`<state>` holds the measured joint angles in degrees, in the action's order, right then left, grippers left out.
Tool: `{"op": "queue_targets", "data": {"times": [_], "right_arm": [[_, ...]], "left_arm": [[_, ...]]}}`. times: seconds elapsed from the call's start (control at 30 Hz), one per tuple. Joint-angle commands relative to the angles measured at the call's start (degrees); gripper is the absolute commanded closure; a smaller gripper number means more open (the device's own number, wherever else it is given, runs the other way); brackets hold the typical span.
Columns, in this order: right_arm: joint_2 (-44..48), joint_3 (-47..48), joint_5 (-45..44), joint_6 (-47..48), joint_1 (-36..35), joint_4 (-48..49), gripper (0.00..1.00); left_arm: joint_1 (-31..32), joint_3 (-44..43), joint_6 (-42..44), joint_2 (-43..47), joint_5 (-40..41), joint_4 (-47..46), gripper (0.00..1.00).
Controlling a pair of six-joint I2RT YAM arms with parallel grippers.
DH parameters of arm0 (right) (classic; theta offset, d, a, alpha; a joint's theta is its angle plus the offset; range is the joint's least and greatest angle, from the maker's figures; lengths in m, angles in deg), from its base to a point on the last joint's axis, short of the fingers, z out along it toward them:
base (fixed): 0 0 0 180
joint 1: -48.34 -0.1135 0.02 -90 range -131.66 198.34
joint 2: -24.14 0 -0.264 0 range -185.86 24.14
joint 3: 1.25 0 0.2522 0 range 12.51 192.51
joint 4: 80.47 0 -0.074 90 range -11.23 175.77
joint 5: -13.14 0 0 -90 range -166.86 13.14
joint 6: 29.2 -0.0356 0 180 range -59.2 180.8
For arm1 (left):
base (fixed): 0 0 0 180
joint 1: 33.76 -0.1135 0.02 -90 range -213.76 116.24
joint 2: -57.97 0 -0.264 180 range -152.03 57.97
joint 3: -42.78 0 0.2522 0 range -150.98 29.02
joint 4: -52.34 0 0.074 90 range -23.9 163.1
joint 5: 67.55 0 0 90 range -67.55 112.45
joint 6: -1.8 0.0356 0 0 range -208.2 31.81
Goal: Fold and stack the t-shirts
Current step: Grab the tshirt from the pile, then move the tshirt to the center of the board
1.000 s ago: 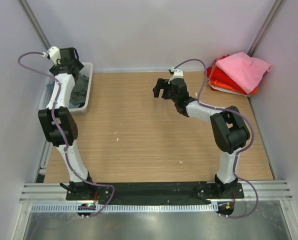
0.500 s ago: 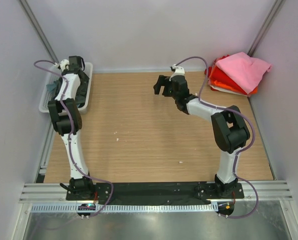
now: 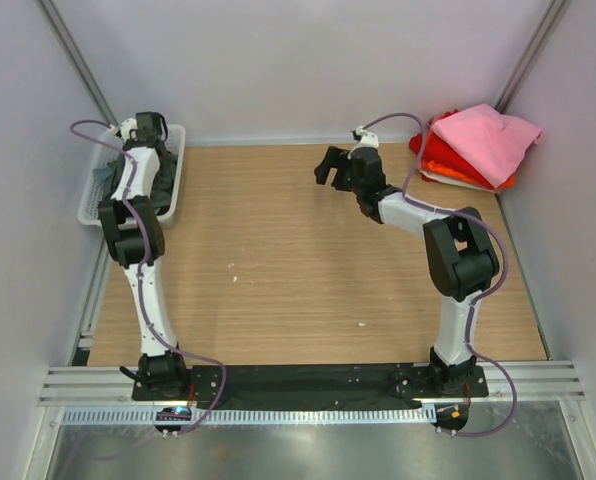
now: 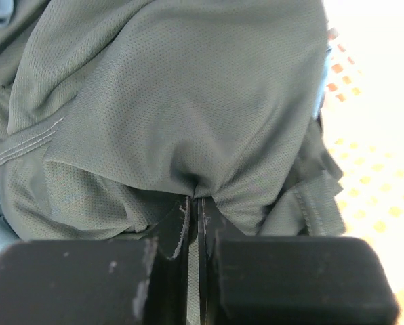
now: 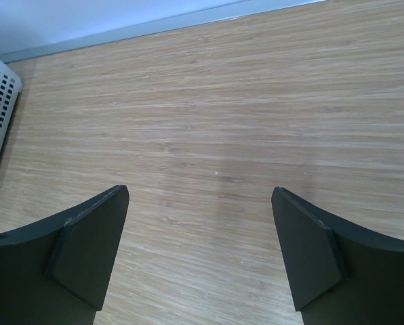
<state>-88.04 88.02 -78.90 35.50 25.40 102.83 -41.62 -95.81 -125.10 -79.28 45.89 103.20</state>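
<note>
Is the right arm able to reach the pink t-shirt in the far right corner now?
Probably yes. The pink t-shirt lies uncovered on top of the pile, on the right arm's own side, and nothing stands between it and the open right gripper.

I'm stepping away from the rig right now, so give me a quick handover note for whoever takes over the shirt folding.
The left gripper is shut on the dark grey t-shirt, down in the white basket at the far left.
The right gripper is open and empty above the table.
Done: the pink t-shirt lies folded on the red t-shirt and orange t-shirt, far right corner.
Left: lift the grey one out, fold it, stack it.
</note>
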Motion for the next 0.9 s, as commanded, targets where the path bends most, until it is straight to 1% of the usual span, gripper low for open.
{"op": "queue_targets", "data": {"times": [0.0, 0.07, 0.17, 0.27, 0.3, 0.37, 0.4, 0.47, 0.5, 0.53, 0.57, 0.6, 0.63, 0.67, 0.7, 0.77, 0.8, 0.83, 0.87], "right_arm": [[-0.2, 2.5, 1.1, -1.5, 0.7, 0.7, 0.07], [-0.5, 2.6, 1.3, -2.0, 1.1, 0.6, 0.07], [-0.2, 2.0, 1.3, -2.9, 1.4, 0.9, 0.08], [0.9, 0.8, 1.3, -3.5, 2.0, 2.4, 0.08], [1.3, -0.3, 1.3, -3.7, 2.5, 3.1, 0.08], [2.7, -1.8, 0.5, -3.9, 3.2, 3.4, 0.08], [3.1, -2.5, 0.4, -4.4, 3.7, 4.1, 0.08], [4.6, -4.9, 0.5, -5.6, 5.4, 5.3, 0.08], [5.0, -5.8, 0.7, -7.1, 6.1, 6.7, 0.08], [5.5, -6.6, 1.1, -7.7, 7.4, 7.3, 0.08], [6.3, -8.0, 1.3, -8.4, 8.0, 7.9, 0.08], [6.7, -8.6, 1.3, -8.9, 8.6, 8.6, 0.07], [7.3, -9.1, 1.3, -9.5, 9.7, 8.6, 0.06], [8.5, -10.3, 1.3, -9.5, 10.3, 8.7, 0.06], [9.4, -11.0, 1.3, -9.4, 10.8, 9.1, 0.05], [12.1, -14.0, 1.3, -9.2, 12.4, 10.4, 0.02], [12.8, -14.9, 1.0, -9.1, 12.8, 11.4, 0.00], [13.6, -15.7, 0.8, -9.0, 13.3, 11.8, 0.00], [14.1, -16.8, 0.7, -8.5, 13.7, 11.9, 0.00]], "left_arm": [[-0.3, -3.8, 1.0, 1.6, -0.8, -0.3, 1.00], [0.0, -3.4, 0.6, 5.9, -0.6, -0.1, 1.00], [2.2, -4.0, 1.7, 13.7, -0.1, -0.7, 1.00], [6.0, -6.6, 4.3, 21.0, 0.8, -0.8, 1.00], [9.1, -8.1, 6.2, 22.7, 1.3, -0.8, 1.00], [11.9, -9.6, 8.4, 27.4, 1.7, -0.8, 1.00], [14.8, -10.9, 9.6, 29.0, 1.8, -0.7, 1.00], [17.8, -11.4, 12.6, 32.7, 0.7, -0.6, 1.00], [20.7, -11.2, 13.6, 33.7, 0.0, -0.4, 1.00], [22.1, -11.1, 15.0, 34.3, 0.0, 0.2, 1.00], [24.8, -11.0, 15.5, 35.4, 0.2, 0.9, 0.99], [26.1, -11.0, 16.0, 35.6, 1.0, 3.0, 0.95], [27.2, -11.0, 16.5, 35.6, 1.9, 4.2, 0.85], [28.7, -11.0, 16.3, 35.6, 2.0, 5.6, 0.80], [28.9, -10.5, 15.3, 35.4, 1.6, 9.0, 0.77], [29.0, -9.0, 12.7, 35.6, -2.5, 11.8, 0.41], [29.0, -6.5, 12.5, 36.3, -4.5, 14.1, 0.30], [29.0, -4.9, 12.0, 36.8, -7.2, 15.2, 0.11], [29.0, -3.0, 11.4, 37.7, -7.4, 16.1, 0.09]]}}
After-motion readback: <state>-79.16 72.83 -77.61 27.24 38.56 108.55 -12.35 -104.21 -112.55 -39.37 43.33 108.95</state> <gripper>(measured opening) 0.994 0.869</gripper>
